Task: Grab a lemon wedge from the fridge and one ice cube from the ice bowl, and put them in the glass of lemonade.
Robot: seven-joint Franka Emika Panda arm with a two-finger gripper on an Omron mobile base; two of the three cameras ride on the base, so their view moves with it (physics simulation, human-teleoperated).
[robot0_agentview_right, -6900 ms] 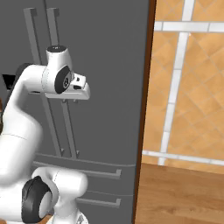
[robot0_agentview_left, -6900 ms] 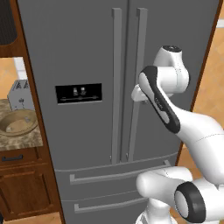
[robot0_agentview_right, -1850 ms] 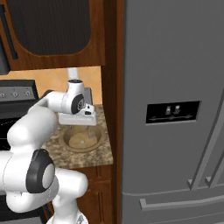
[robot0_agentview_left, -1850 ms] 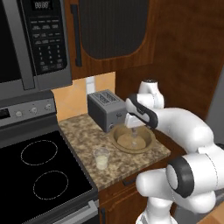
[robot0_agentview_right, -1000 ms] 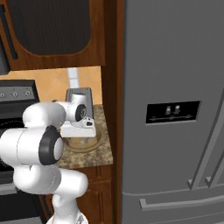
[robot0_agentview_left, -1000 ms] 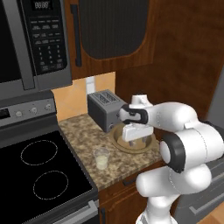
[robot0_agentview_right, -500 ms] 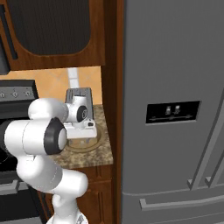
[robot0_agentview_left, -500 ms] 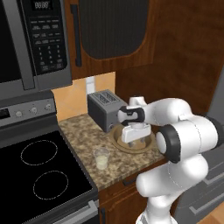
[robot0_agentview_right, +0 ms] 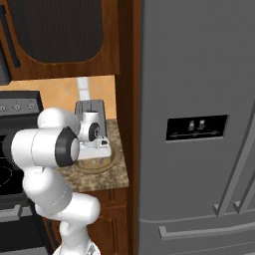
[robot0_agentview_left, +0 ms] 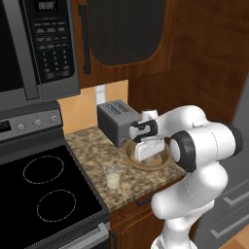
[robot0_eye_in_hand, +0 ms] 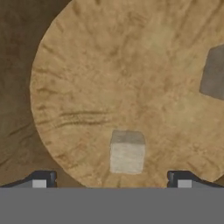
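The ice bowl [robot0_agentview_left: 160, 164] sits on the granite counter beside the toaster, and my gripper [robot0_agentview_left: 146, 154] hangs low over its middle. In the hand view the bowl's pale inside [robot0_eye_in_hand: 109, 78] spreads wide. One ice cube [robot0_eye_in_hand: 127, 152] lies just ahead, between my wide-apart fingertips [robot0_eye_in_hand: 41, 179], untouched; a second cube [robot0_eye_in_hand: 213, 74] lies at the right edge. The gripper [robot0_eye_in_hand: 111, 181] is open and holds nothing. The glass of lemonade [robot0_agentview_left: 113, 176] stands near the counter's front edge, left of the bowl. The fridge [robot0_agentview_right: 199, 124] stands shut at the right. The lemon wedge is out of view.
A grey toaster [robot0_agentview_left: 115, 121] stands right behind the bowl, close to my hand. A black stove top [robot0_agentview_left: 44, 194] lies to the left under a microwave [robot0_agentview_left: 39, 48]. Dark wood cabinets hang above. The counter [robot0_agentview_right: 112, 177] ends at a wooden panel beside the fridge.
The base has driven from the fridge to the counter, shifting the whole view. Over the last second my hand sank slightly into the bowl and the elbow swung forward. The jaws stayed open.
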